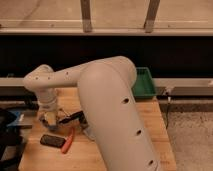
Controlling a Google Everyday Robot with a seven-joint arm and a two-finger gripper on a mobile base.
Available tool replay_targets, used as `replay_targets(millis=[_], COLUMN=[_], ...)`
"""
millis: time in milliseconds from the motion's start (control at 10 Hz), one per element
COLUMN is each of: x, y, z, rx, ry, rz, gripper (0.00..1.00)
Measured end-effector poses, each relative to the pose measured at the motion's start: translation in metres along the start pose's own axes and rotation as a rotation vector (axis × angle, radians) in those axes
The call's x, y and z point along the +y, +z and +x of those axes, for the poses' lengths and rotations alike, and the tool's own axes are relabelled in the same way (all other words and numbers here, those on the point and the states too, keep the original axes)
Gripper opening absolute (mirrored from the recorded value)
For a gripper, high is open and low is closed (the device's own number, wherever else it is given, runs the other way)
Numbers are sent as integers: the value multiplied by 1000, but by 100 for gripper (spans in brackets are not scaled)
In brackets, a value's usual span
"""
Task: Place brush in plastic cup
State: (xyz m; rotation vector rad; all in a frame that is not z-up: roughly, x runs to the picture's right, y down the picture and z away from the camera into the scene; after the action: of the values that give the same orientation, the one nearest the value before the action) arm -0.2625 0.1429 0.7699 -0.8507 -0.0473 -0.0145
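Note:
The brush (pixel 71 118) is a slim black stick lying nearly level over the wooden table (pixel 150 130), its left end right at my gripper (pixel 50 121). The gripper hangs from the white wrist at the table's left side, just above the surface. Whether the brush's end is inside the gripper or only beside it does not show. A small greyish see-through shape, the plastic cup (pixel 88 132), peeks out at the edge of my white arm (pixel 115 110), just right of and below the brush. Most of the cup is hidden behind the arm.
An orange-red handled tool (pixel 68 140) and a flat black slab (pixel 51 141) lie in front of the gripper. A green tray (pixel 145 83) sits at the table's back right. A dark ledge and rail run behind the table. Blue and black gear stands at the left edge.

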Motion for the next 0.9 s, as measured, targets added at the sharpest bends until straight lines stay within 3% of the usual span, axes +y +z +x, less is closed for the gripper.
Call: replay_targets(millis=[200,900], x=[-3,-2], y=[3,3], z=[1,0], rx=[-36,-36], ry=[-2,-6], rz=[1,1], gripper=[28,27])
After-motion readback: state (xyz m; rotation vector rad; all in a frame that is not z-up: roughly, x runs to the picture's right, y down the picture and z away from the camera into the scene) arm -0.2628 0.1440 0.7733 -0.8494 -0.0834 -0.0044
